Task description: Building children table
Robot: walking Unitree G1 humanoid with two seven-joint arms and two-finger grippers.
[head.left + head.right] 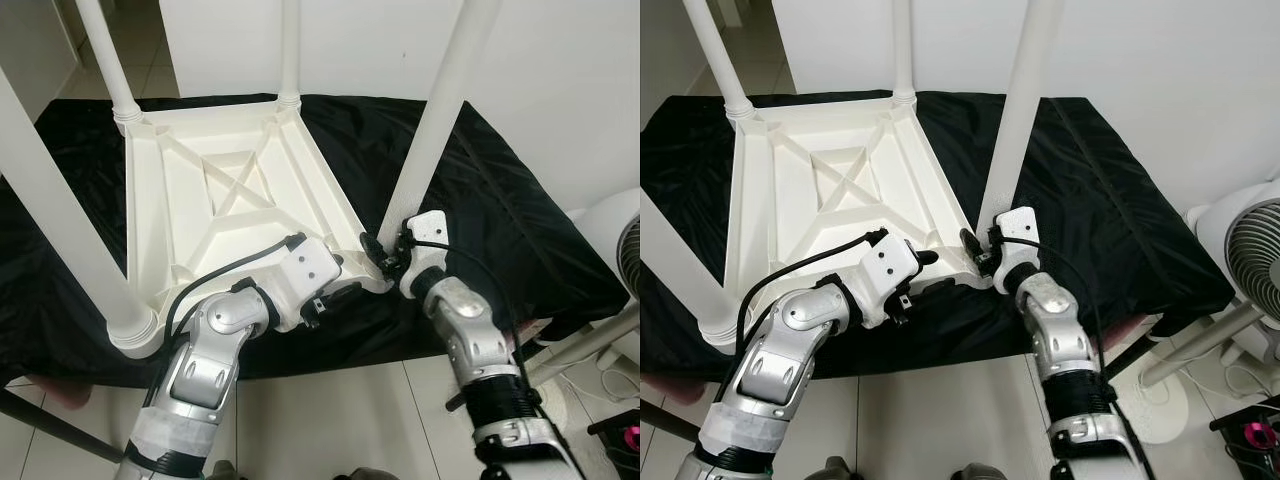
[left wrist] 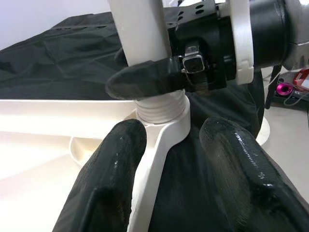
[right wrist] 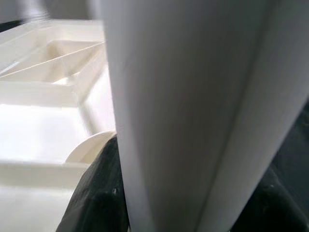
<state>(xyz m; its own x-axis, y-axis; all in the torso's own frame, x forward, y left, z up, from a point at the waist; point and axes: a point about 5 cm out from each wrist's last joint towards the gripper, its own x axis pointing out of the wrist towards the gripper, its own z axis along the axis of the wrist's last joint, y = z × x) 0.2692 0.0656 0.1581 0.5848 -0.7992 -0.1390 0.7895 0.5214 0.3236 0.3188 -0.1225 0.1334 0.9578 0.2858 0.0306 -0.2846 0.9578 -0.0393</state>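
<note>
The white table leg (image 1: 440,110) at the near right corner stands almost upright, its long axis rising up out of the picture, with its ridged foot seated in the corner socket (image 2: 161,113) of the upturned white tabletop (image 1: 235,200). The tabletop lies underside up on the black cloth (image 1: 520,200) that covers the counter, and three other legs already stand at its other corners. The right pincer (image 1: 385,255) meets this leg from the near right, right at its base; its black fingers (image 2: 145,79) are closed around the leg just above the socket, so it is plainly the nearer arm for any turning or pressing of the leg. The left pincer (image 1: 335,295) lies just to the left of that corner, pointing right toward it, its fingers (image 2: 116,159) spread on either side of the tabletop's rim without clearly clamping it, probably steadying the top. A white fan (image 1: 1250,250) stands on the floor at the far right.
</note>
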